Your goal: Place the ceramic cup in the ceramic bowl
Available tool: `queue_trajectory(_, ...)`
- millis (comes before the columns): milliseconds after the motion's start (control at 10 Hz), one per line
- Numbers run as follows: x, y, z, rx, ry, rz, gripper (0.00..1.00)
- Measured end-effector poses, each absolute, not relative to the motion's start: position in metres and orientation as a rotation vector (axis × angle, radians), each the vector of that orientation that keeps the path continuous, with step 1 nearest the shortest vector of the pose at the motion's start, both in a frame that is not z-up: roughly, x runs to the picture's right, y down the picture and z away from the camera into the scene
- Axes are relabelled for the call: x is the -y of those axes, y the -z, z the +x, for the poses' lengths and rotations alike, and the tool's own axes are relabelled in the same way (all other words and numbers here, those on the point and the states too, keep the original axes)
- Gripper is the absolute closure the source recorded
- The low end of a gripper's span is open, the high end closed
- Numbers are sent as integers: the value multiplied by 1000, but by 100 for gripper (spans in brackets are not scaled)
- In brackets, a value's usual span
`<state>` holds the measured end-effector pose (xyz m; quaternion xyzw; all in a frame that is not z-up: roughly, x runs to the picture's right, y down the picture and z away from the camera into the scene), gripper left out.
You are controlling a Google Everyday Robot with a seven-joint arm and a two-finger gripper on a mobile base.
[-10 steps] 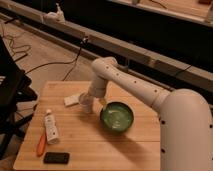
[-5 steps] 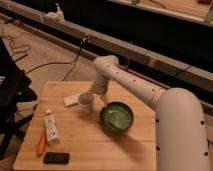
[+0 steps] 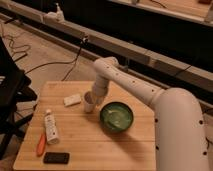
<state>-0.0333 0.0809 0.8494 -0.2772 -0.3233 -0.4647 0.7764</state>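
The small white ceramic cup [image 3: 88, 103] stands upright on the wooden table [image 3: 95, 145], left of the bowl and apart from it. The ceramic bowl [image 3: 116, 117] is wide, dark green with a paler inside, and sits near the table's middle right. My gripper [image 3: 96, 96] is at the end of the white arm, right against the cup's upper right side, low over the table. The arm hides the contact with the cup.
A small white packet [image 3: 72, 100] lies left of the cup. A white tube with a label [image 3: 50, 127], an orange item [image 3: 40, 144] and a black phone [image 3: 56, 158] lie at the front left. A black chair [image 3: 10, 85] stands left of the table.
The arm has shifted slightly, staying at the cup. The cup and bowl sit in about the same places.
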Motion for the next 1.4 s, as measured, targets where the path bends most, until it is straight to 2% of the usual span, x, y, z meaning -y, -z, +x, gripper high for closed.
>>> queue_trajectory(200, -68, -838, -14, 664, 1009, -581, 100)
queue_trajectory(800, -19, -781, 80, 544, 1002, -474, 100)
queue_trajectory(1100, -26, -765, 126, 527, 929, -484, 100)
queue_trajectory(1400, -63, -764, 143, 589, 851, -567, 98)
